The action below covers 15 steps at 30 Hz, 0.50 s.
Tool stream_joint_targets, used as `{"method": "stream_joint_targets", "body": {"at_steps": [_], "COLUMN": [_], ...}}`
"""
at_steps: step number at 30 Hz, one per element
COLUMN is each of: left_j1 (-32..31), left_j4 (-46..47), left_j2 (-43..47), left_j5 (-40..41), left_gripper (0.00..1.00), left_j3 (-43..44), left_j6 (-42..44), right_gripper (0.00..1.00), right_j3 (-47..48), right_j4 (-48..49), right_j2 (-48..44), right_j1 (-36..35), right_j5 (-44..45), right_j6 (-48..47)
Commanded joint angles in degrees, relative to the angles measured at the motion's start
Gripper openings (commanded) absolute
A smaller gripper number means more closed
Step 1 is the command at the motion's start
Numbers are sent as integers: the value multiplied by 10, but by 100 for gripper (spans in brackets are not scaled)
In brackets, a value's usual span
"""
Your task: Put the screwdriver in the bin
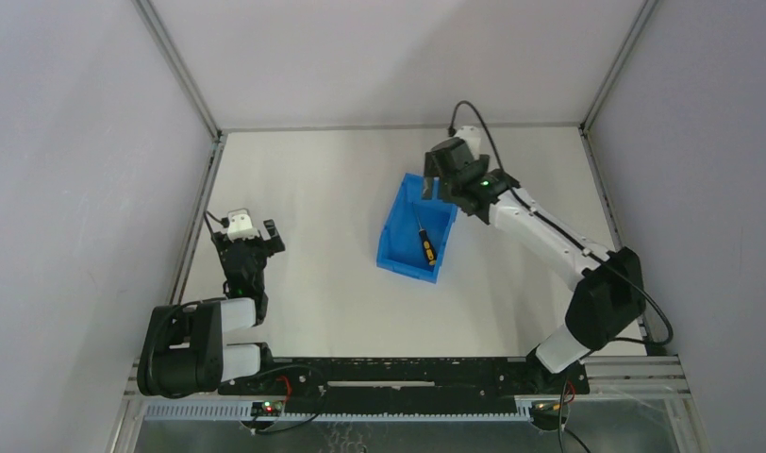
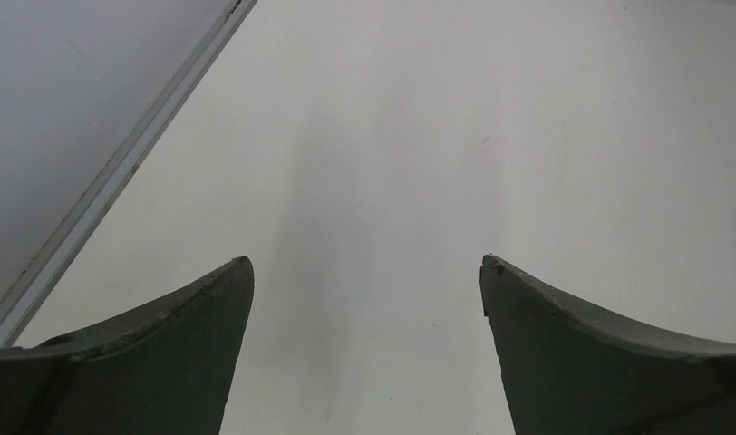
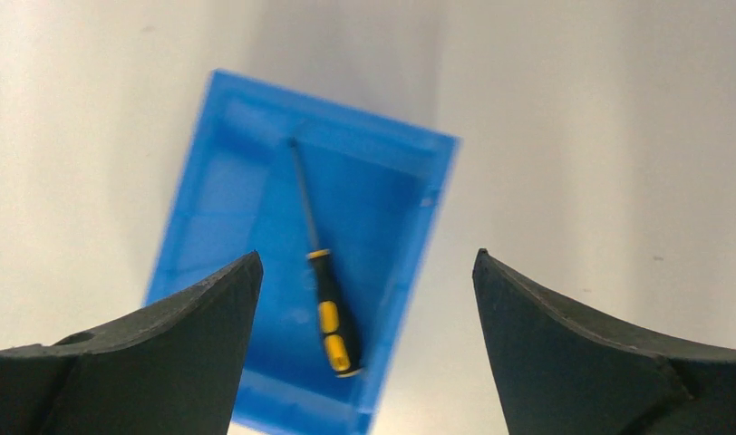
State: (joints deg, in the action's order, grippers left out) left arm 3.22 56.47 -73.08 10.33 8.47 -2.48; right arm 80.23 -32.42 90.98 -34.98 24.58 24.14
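Note:
The screwdriver (image 1: 424, 242), with a thin dark shaft and a black and yellow handle, lies inside the bright blue bin (image 1: 396, 247) near the middle of the table. In the right wrist view the screwdriver (image 3: 326, 308) rests on the floor of the bin (image 3: 228, 199), seen from above. My right gripper (image 1: 434, 181) hovers above the bin's far end, open and empty; its jaws stand wide apart (image 3: 366, 263). My left gripper (image 1: 251, 234) is open and empty at the left of the table, its jaws (image 2: 366, 263) over bare white surface.
A metal frame rail (image 1: 195, 217) runs along the table's left edge, also in the left wrist view (image 2: 120, 172). Grey walls enclose the left, back and right sides. The arm bases and a black rail (image 1: 398, 373) sit at the near edge.

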Motion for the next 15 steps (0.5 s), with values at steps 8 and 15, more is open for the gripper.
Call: {"method": "stream_joint_targets", "body": {"at_steps": [8,15], "left_j1": [-2,-2], "left_j4": [38,38], "left_j2": [10,10], "left_j5": [7,7], "left_gripper": [100,100], "left_j3": [27,27], "left_j6": [11,12], "right_gripper": [100,100], "right_j3": [-126,-183], "right_j4": [23,85], "right_j2": [-106,-133], "right_j1": [232,341], "right_j5": [-83,-153], "right_j6": [-112,-149]}}
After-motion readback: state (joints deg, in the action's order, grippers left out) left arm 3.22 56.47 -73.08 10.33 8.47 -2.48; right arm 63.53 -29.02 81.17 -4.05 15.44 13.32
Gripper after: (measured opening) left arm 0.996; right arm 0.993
